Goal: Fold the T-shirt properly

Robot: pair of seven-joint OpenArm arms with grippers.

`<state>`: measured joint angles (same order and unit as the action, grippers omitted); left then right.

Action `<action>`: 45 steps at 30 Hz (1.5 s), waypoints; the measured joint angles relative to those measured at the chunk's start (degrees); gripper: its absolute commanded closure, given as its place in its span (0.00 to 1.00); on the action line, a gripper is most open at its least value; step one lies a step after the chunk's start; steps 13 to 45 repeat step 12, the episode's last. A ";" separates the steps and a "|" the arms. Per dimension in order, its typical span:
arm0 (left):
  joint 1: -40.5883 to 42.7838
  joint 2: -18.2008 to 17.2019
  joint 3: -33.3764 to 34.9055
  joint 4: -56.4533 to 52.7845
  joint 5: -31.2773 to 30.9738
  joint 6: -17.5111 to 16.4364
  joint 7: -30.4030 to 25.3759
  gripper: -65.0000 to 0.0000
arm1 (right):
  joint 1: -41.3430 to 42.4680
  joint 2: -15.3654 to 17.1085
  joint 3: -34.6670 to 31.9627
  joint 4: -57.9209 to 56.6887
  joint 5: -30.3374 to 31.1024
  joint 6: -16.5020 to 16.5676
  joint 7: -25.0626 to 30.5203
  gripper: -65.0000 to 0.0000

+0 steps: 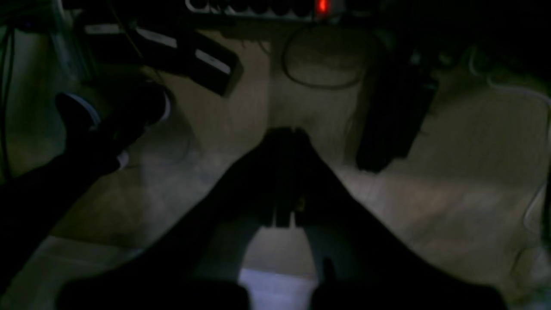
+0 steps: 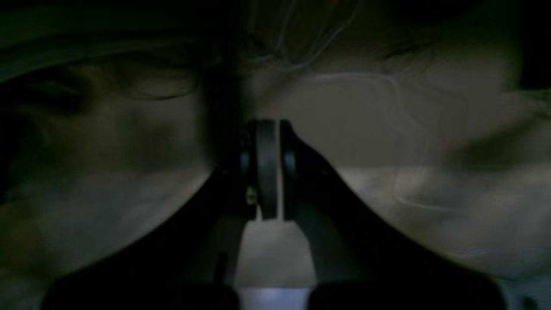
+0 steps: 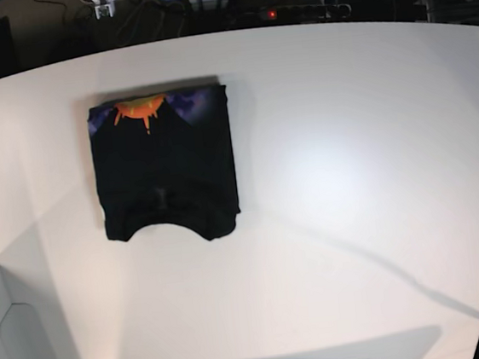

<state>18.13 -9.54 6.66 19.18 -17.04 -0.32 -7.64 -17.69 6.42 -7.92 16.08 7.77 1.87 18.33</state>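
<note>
The T-shirt [image 3: 166,174] lies folded into a compact black rectangle on the left half of the white table [image 3: 351,176]. A strip of orange-and-purple print shows along its far edge, and the curved neckline faces the near edge. Neither gripper is over the table in the base view. The left wrist view shows my left gripper [image 1: 286,131] shut and empty, pointing down at a dim floor. My right gripper [image 2: 273,125] is likewise shut with nothing between its fingers, also over the floor. No cloth shows in either wrist view.
A power strip with a red light [image 1: 323,6], loose cables [image 1: 318,82], a dark shoe [image 1: 112,112] and a black block [image 1: 396,116] lie on the floor below the left arm. A pale grey panel [image 3: 8,341] sits at the table's near left corner.
</note>
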 measured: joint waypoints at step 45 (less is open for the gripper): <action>-6.67 0.79 9.35 -0.55 -5.79 -0.09 7.74 1.00 | 6.67 -4.70 -3.41 -6.82 0.07 -17.92 2.69 1.00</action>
